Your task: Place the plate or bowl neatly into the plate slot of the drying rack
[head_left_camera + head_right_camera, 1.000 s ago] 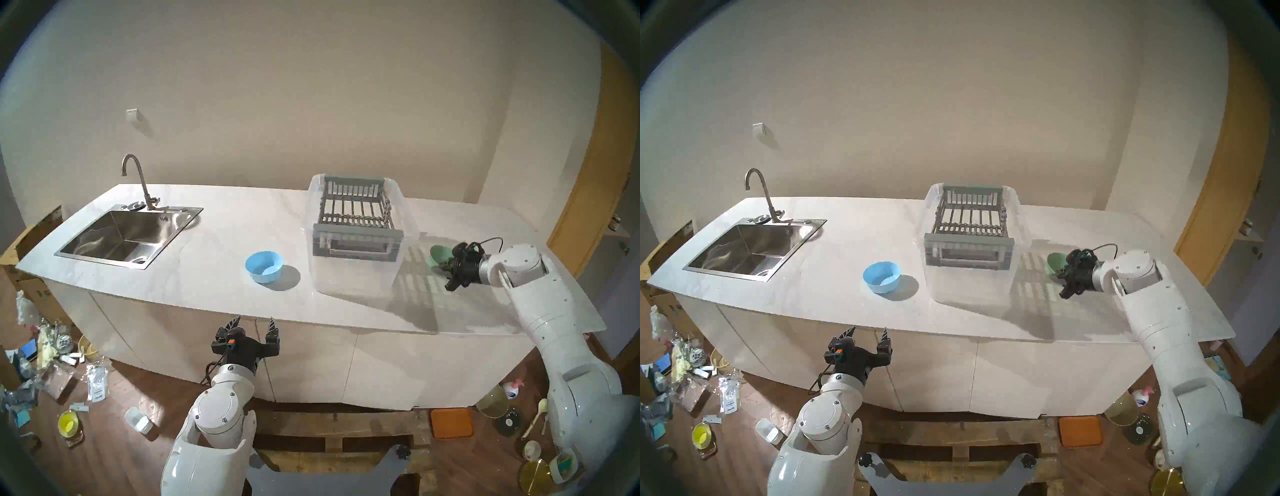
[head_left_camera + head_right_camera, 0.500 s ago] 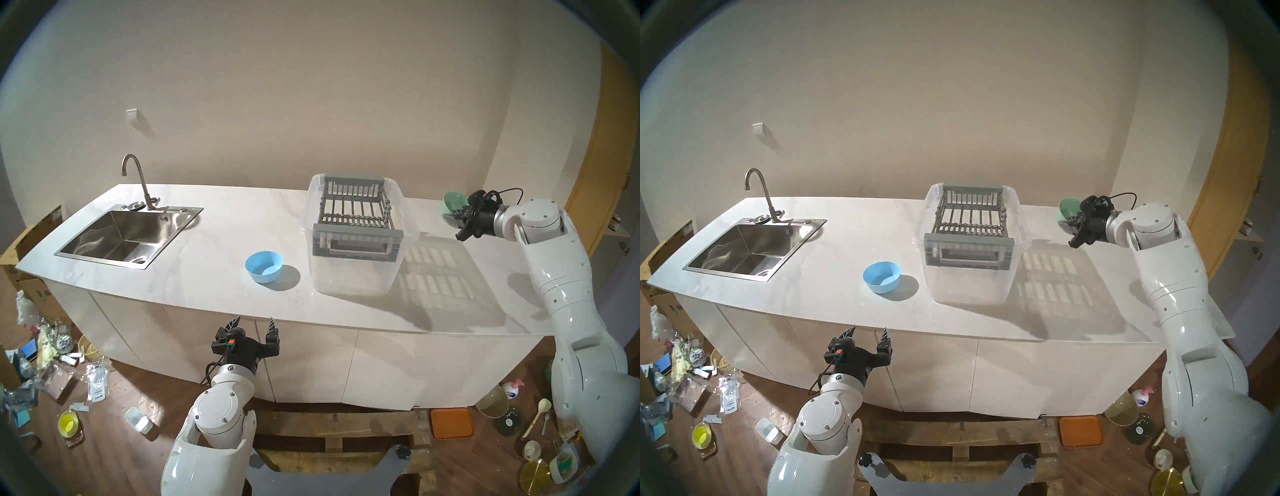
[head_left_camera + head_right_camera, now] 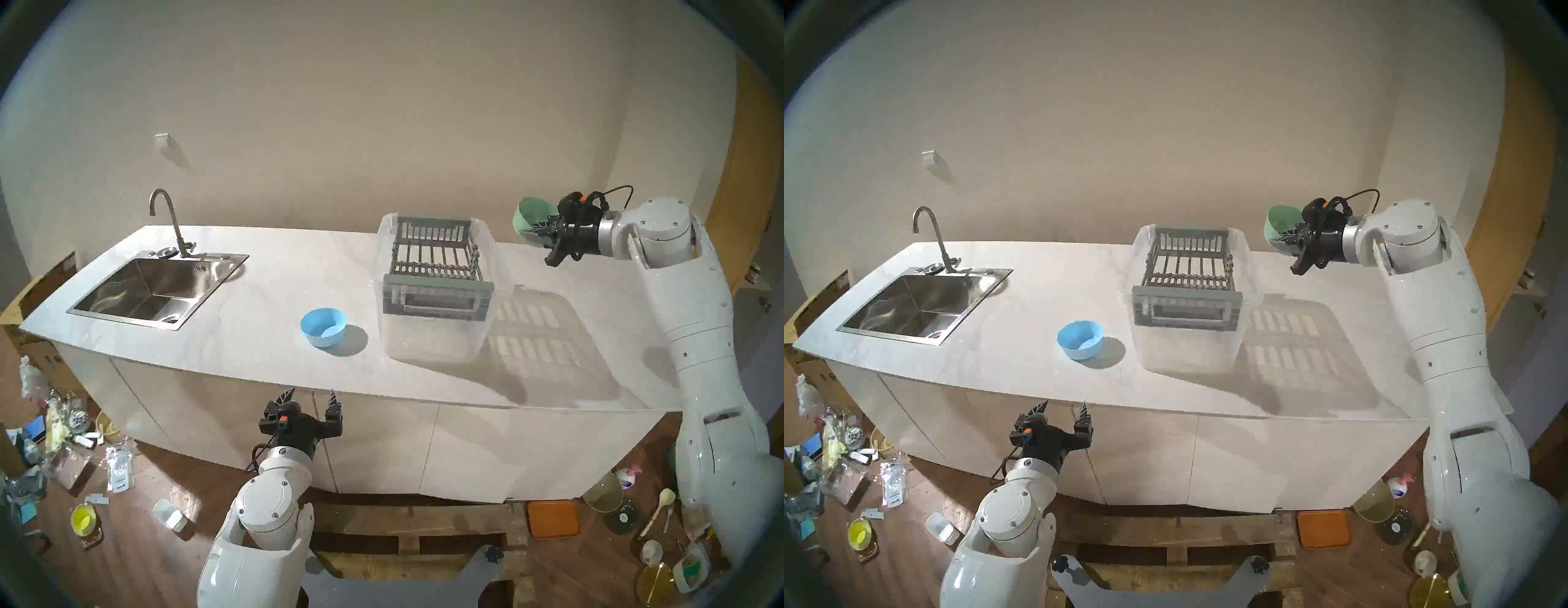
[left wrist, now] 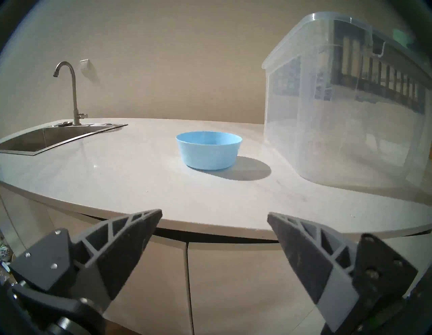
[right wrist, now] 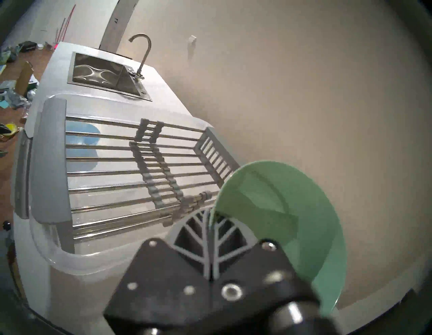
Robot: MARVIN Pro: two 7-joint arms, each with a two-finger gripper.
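Glossy steel sink point(image 3: 152, 288) — clear plastic tub point(image 3: 432, 339)

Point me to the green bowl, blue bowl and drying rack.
green bowl point(image 5: 280, 205): right wrist view, inner wall.
blue bowl point(image 3: 323, 326): head left view, inside bottom.
drying rack point(image 3: 437, 293): head left view, near end panel.

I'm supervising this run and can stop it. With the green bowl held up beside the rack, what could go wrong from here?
The right gripper pinches the green bowl only by its rim, so it may swivel or slip. The drying rack has narrow gaps, so the bowl might tip rather than seat. The rack rides on the clear tub; a hard push could shift it.
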